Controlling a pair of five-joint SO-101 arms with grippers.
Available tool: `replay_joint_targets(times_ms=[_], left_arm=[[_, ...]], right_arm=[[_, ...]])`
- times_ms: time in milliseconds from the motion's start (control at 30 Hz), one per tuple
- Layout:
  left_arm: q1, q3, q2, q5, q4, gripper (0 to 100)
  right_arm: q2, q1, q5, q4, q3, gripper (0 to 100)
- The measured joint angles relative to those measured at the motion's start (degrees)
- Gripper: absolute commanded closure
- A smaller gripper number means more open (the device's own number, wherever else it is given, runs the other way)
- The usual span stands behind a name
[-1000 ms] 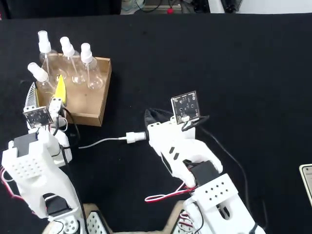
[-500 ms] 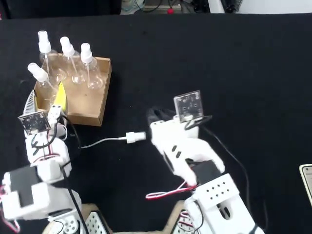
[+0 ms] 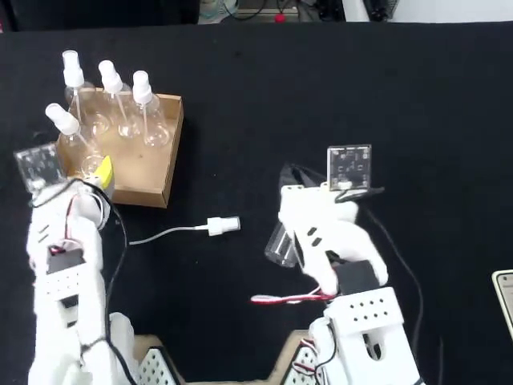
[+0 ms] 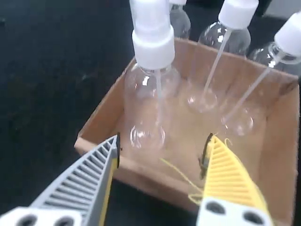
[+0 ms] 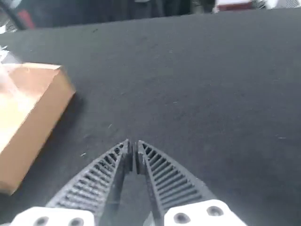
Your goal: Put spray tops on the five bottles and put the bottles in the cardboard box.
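A clear bottle [image 3: 280, 245] is partly hidden beneath the right arm [image 3: 329, 241].

Black, matte, cloth-like tabletop [image 3: 385, 96] spans the work area. Along its far edge there's a thin lighter strip with tangled cables [image 3: 256, 10], and a white surface [image 3: 449, 8] toward the right corner. A pale flat object [image 3: 505, 295] pokes in at the high view's right edge. Light is even and diffuse.

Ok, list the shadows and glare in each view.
High view: even light, and the bottles in the box glint faintly. Left wrist view: bright highlights ring the bottle bases. Right wrist view: the box throws a dark shadow on the cloth beside its wall.
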Motion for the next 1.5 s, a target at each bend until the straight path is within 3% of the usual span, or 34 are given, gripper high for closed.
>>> replay_joint_targets(times_ms=[100, 167, 400, 700, 933, 1167, 1500], left_arm=[[0.0, -5.19, -8.53, 0.0, 19.78, 71], [0.0, -5.71, -12.31, 0.0, 26.99, 71], [8.09, -4.31, -18.46, -8.0, 31.91, 72], [26.73, -11.96, -17.14, -8.7, 46.51, 71], [41.14, -22.68, -4.84, -8.7, 50.37, 72], [52.4, -37.19, 13.01, -3.52, 53.45, 71], [59.96, -47.74, 33.32, -2.11, 45.98, 71]], right_arm=[[0.0, 4.04, 0.0, -0.09, -1.05, 98.0], [0.0, 5.98, 0.0, -0.09, -1.23, 98.0], [0.0, 7.3, 0.0, 4.31, -6.15, 97.9], [0.0, 13.98, 0.0, 13.01, -7.12, 97.9], [0.0, 22.15, 0.44, 13.19, -6.15, 93.0], [0.0, 35.16, 7.65, 13.19, 1.93, 88.1], [0.0, 57.67, 19.16, 13.19, 3.52, 87.9]])
